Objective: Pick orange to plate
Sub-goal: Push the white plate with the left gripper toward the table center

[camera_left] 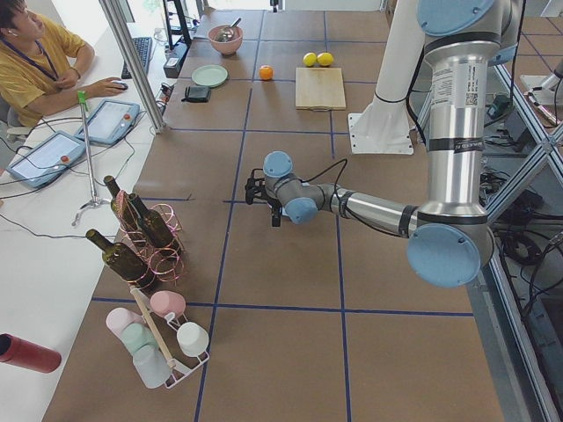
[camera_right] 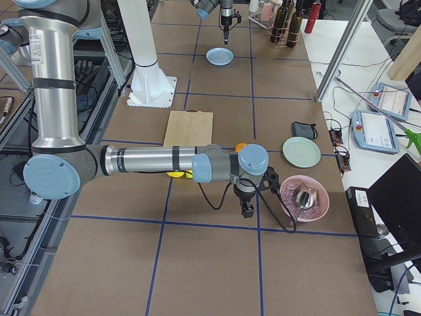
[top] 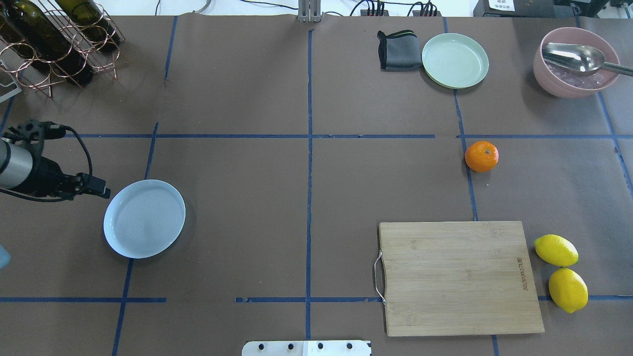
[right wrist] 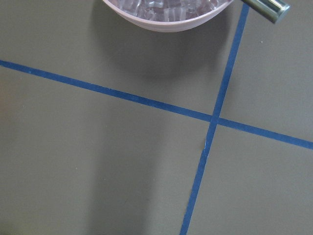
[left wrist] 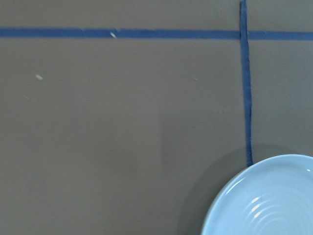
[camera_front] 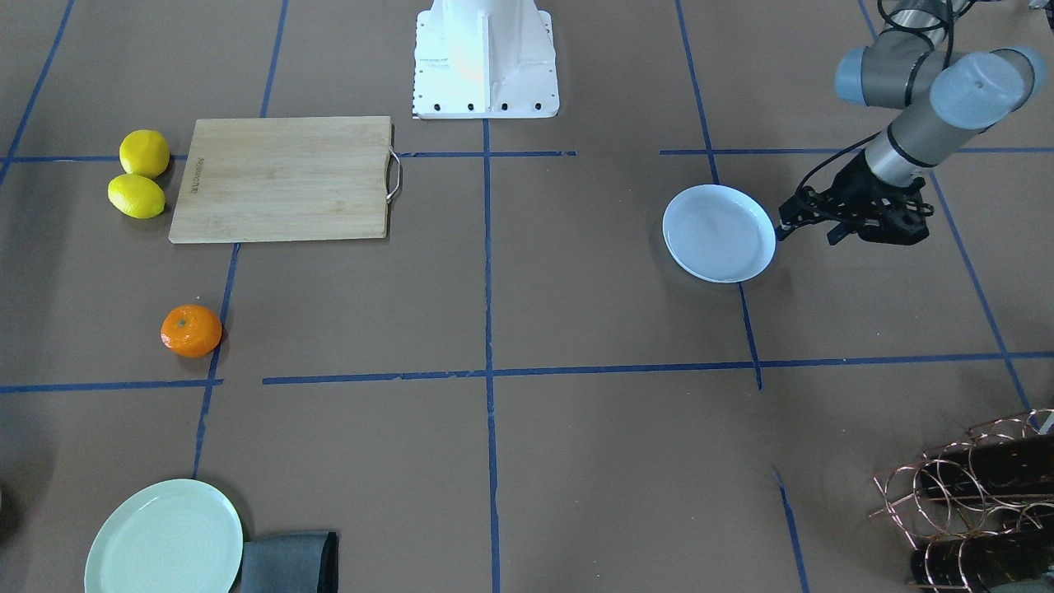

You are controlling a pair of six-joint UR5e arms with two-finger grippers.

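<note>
The small, round, bright orange fruit (top: 481, 156) lies on the brown table (top: 306, 198) on my right side, well apart from the round pale blue plate (top: 143, 217) beside my left gripper (top: 101, 192). My right gripper (camera_right: 247, 210) hangs near the pink bowl, away from the fruit. Both grippers' fingers are spread. I'd centre over it, straddle it wide and close gently, since it could roll.

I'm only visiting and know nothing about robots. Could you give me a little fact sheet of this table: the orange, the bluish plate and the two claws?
Orange: on the bare table, robot's right half, untouched.
Plate: empty, robot's left half, far from the orange.
Left gripper: just beside the plate's rim, holding nothing; open.
Right gripper: near the pink bowl, apart from the orange; open.
Task status: not yet started.
</note>
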